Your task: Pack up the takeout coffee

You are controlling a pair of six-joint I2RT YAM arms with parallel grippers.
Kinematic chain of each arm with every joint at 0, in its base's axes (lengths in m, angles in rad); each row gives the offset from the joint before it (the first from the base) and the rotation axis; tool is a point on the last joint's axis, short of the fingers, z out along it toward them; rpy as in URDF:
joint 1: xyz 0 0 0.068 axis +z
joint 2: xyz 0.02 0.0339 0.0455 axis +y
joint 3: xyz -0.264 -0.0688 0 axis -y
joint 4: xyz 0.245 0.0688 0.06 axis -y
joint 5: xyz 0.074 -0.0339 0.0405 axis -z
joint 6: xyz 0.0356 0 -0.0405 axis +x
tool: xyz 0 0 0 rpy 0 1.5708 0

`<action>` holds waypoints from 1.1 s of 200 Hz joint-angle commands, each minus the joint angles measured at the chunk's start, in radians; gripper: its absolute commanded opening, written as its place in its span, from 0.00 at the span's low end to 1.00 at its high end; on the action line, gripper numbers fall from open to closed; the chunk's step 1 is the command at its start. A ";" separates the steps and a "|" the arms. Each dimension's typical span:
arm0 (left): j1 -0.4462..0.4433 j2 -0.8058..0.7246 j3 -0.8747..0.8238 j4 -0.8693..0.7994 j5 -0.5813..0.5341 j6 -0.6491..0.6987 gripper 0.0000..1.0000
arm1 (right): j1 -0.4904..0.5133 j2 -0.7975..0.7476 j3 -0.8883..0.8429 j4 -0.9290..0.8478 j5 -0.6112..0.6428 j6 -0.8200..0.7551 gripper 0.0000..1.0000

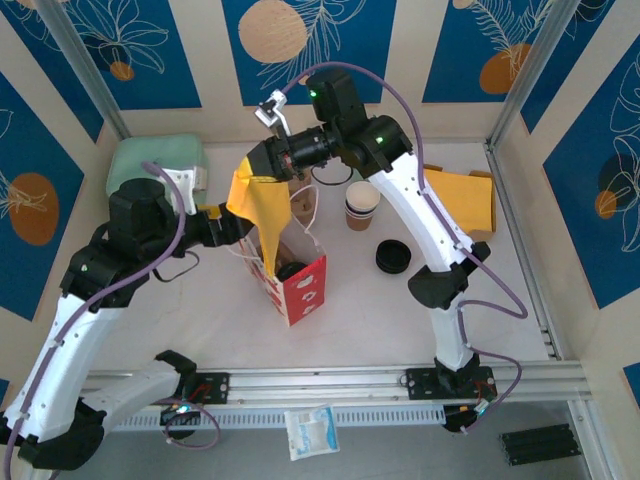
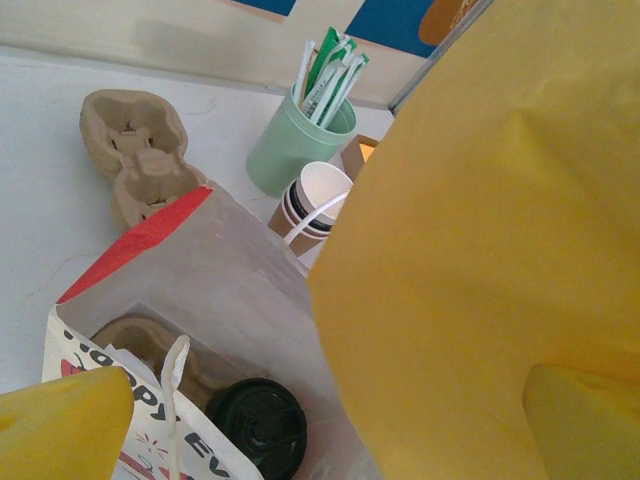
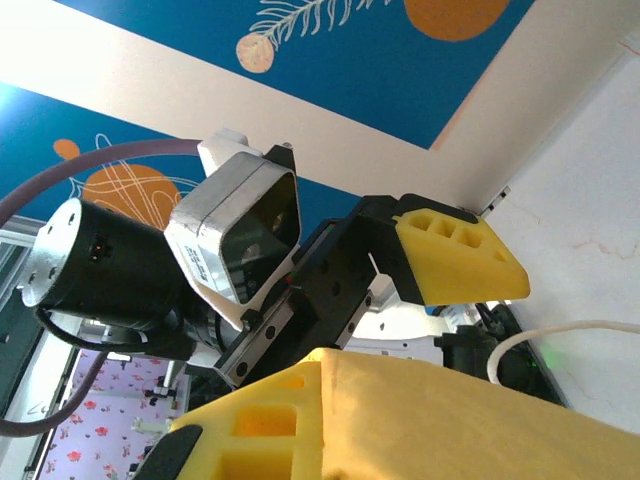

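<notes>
The takeout coffee's black lid point(image 1: 291, 270) shows inside the open red-and-white paper bag point(image 1: 305, 292) at mid-table. In the left wrist view the lidded cup point(image 2: 262, 425) stands in the bag point(image 2: 200, 270) beside a cardboard carrier point(image 2: 140, 340). My left gripper point(image 1: 222, 226) is at the bag's left end, open, its yellow fingertips point(image 2: 60, 420) far apart either side of the bag mouth. My right gripper point(image 1: 262, 245) hangs over the bag mouth from the back, and a broad yellow napkin hangs from it down beside the cup. It grips the napkin and is shut.
A stack of lidless banded cups point(image 1: 362, 205) stands right of the bag, with loose black lids point(image 1: 393, 257) nearer. A green holder of sticks point(image 2: 295, 140) and cardboard carriers point(image 2: 135, 150) sit behind. Yellow napkins point(image 1: 468, 200) lie in a cardboard tray at the back right.
</notes>
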State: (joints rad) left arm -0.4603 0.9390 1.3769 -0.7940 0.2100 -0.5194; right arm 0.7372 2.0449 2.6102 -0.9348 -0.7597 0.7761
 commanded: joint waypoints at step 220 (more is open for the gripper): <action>-0.003 0.017 -0.179 0.098 0.054 -0.011 1.00 | -0.085 0.017 -0.144 -0.012 -0.139 -0.175 0.00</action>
State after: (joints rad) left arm -0.4603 0.9524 1.2133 -0.7364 0.2363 -0.5343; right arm 0.6540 2.0468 2.4733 -0.9329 -0.8654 0.6273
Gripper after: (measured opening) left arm 0.994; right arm 0.051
